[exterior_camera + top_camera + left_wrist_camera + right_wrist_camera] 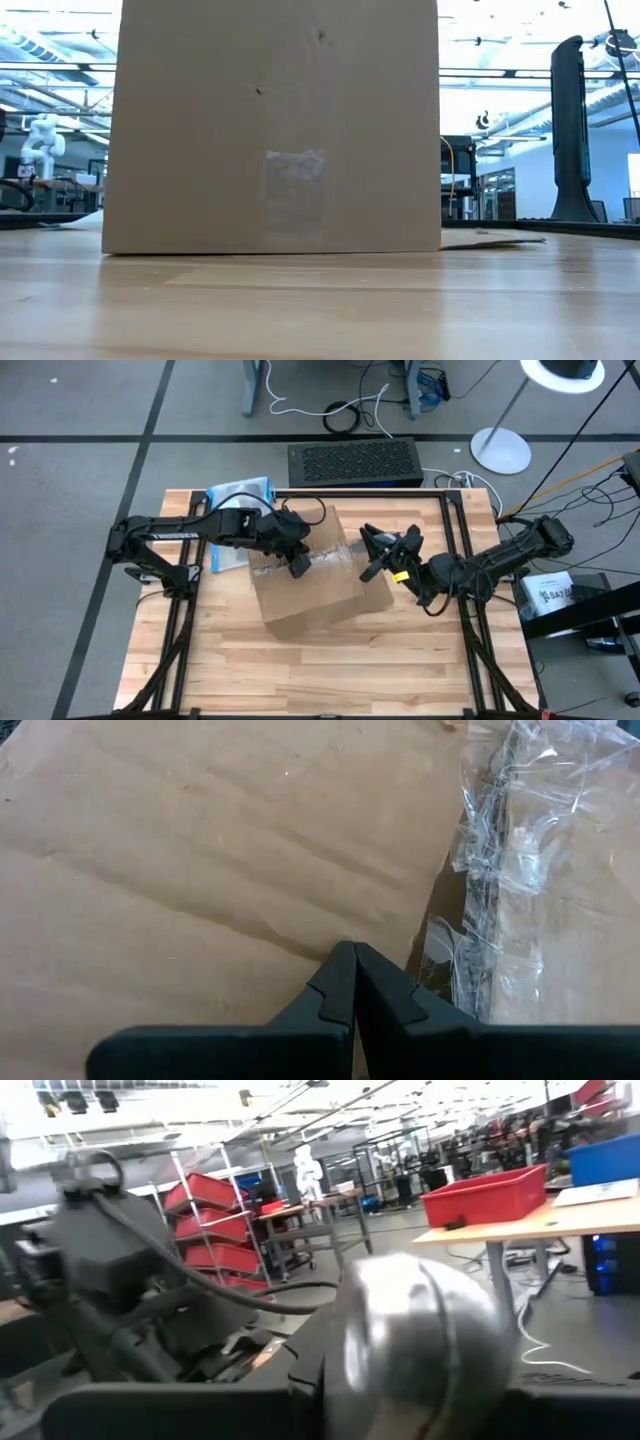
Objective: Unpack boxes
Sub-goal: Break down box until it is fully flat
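Note:
The brown cardboard box stands on its bottom in the middle of the table; in the low view the box hides both grippers. Crumpled clear tape runs along its top seam. My left gripper comes from the table's left and is shut, tips down on the box top. My right gripper comes from the right and hovers over the box's right top edge. A rounded shiny silver thing sits right in front of its wrist camera. My left gripper has its shut fingertips against the far top flap, just beside the taped seam, slanting down from the table's left. My right gripper appears shut on the rounded silver thing, which itself hides the place of contact; it is lifted clear of the box.
A clear pouch with a blue edge lies at the far left of the table. A black grille-topped unit stands past the far edge. A flat cardboard piece lies right of the box. The near half of the table is bare wood.

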Motion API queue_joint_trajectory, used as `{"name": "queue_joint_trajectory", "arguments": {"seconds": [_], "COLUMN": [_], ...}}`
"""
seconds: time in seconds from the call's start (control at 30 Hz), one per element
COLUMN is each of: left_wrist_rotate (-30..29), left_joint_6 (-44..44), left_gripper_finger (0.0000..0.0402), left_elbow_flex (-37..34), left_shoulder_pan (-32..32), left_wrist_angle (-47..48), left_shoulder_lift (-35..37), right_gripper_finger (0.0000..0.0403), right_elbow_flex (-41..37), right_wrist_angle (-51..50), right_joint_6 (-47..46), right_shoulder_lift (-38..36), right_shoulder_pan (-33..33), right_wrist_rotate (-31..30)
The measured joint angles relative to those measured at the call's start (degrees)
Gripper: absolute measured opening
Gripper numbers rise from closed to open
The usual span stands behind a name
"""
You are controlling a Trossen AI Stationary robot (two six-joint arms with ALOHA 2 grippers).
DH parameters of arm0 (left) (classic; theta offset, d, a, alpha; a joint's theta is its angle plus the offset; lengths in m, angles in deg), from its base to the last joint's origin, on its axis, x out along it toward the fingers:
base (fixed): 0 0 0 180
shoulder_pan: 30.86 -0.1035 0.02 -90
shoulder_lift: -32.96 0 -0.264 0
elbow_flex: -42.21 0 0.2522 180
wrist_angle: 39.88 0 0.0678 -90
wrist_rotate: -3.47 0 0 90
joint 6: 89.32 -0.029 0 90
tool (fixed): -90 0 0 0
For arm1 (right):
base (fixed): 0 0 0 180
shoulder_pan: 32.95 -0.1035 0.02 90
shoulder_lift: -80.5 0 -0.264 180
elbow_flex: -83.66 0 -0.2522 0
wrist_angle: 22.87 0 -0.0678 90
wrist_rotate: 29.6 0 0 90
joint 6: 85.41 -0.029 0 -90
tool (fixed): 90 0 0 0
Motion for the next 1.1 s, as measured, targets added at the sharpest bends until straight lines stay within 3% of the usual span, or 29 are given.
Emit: {"name": "queue_joint_trajectory", "arguments": {"seconds": [0.37,0.63,1.1], "left_wrist_rotate": [-0.2,-0.5,1.1], "left_joint_6": [0.9,0.9,1.0], "left_gripper_finger": [0.001,0.001,0.001], "left_elbow_flex": [0.0,0.0,0.0], "left_shoulder_pan": [0.0,-0.2,-4.1], "left_wrist_angle": [0.0,0.0,-0.2], "left_shoulder_lift": [0.0,0.0,-1.4], "right_gripper_finger": [0.0057,0.0057,0.0057], "right_elbow_flex": [0.0,0.1,0.1], "right_wrist_angle": [-1.4,-7.6,-8.1], "right_joint_6": [-1.8,-8.5,-9.2], "right_shoulder_lift": [0.4,0.3,0.3], "right_shoulder_pan": [4.4,4.4,-1.3], "right_wrist_rotate": [3.4,3.6,1.5]}}
